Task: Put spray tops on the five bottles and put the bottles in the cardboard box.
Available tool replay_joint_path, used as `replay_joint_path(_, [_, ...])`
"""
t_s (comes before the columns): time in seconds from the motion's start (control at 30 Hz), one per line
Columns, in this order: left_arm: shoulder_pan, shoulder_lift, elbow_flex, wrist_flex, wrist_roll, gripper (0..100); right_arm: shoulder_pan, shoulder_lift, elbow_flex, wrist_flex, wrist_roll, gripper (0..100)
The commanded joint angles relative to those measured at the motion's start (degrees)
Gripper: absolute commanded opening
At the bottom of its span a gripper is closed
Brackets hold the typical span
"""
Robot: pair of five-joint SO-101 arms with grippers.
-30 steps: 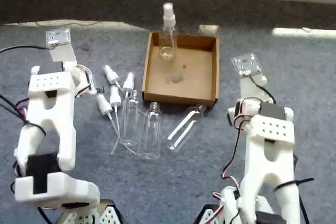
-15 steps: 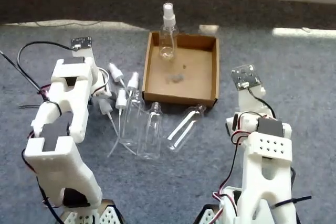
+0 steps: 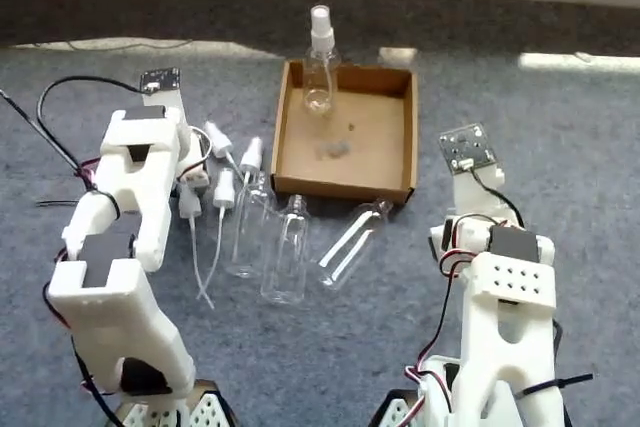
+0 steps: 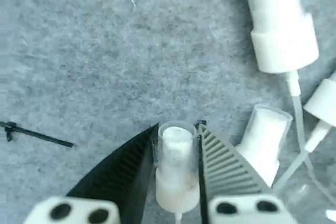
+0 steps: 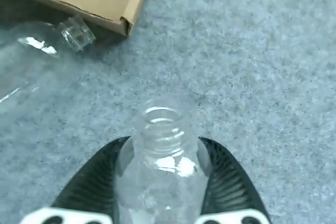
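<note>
Where the arms sit nearest, the right claw [image 5: 164, 144] is closed around the shoulders of a clear bottle [image 5: 160, 182]. The bottle's open neck points away from the wrist, over the grey carpet [image 5: 252, 66]. The left claw [image 4: 178, 127] is pinched shut on a white spray top [image 4: 176, 179], with a black finger [image 4: 220, 166] pressing the cap on either side.

A little farther out, three uncapped bottles lie on their sides on the carpet. The first lying bottle [image 3: 245, 232] and the second lying bottle [image 3: 287, 252] are close together. The third lying bottle [image 3: 350, 244] lies slanted, its neck just beside the box's near wall.

Beside the left claw lie three loose tops. These are the nearest loose top [image 3: 223, 187], the middle loose top [image 3: 248, 154] and the farthest loose top [image 3: 217, 137]. All three are left of the cardboard box [image 3: 340, 187].

Inside the box, in its far left corner, a capped bottle [image 3: 320, 67] stands upright with its spray top on.
</note>
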Motion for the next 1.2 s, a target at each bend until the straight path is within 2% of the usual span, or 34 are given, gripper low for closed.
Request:
replay_joint_path(0.0, [-2.8,-9.9,-5.1,4.8,0.8,7,0.1,-2.0,-0.8,-1.1,-0.5,0.5])
replay_joint_path(0.13, [-5.3,-19.9,-10.0,9.2,0.4,7,-0.5,-2.0,-0.9,-1.0,-1.1,0.5])
replay_joint_path(0.23, [-5.3,-28.7,-13.9,11.9,0.4,7,-3.6,-2.0,-2.5,-1.7,-5.7,0.5])
replay_joint_path(0.53, [-4.5,-52.4,-20.0,12.0,0.5,7,-12.4,-2.0,-12.6,-1.7,-15.0,0.5])
replay_joint_path(0.63, [0.4,-58.1,-20.0,11.7,0.6,7,-16.1,-2.0,-15.3,-1.6,-21.2,0.5])
replay_joint_path(0.73, [8.9,-62.3,-19.0,8.4,0.7,7,-21.6,-2.1,-15.9,-1.6,-24.9,0.5])
replay_joint_path(0.87, [19.3,-65.1,-15.6,2.9,0.4,7,-27.8,-9.3,-15.4,-2.2,-25.1,0.5])
replay_joint_path(1.0, [25.4,-65.5,-11.4,-2.4,0.4,1,-31.3,-24.8,-8.7,-2.8,-23.1,0.4])
replay_joint_path(1.17, [33.0,-65.5,-10.2,-10.5,0.4,1,-37.7,-41.0,2.0,-2.8,-20.7,0.4])
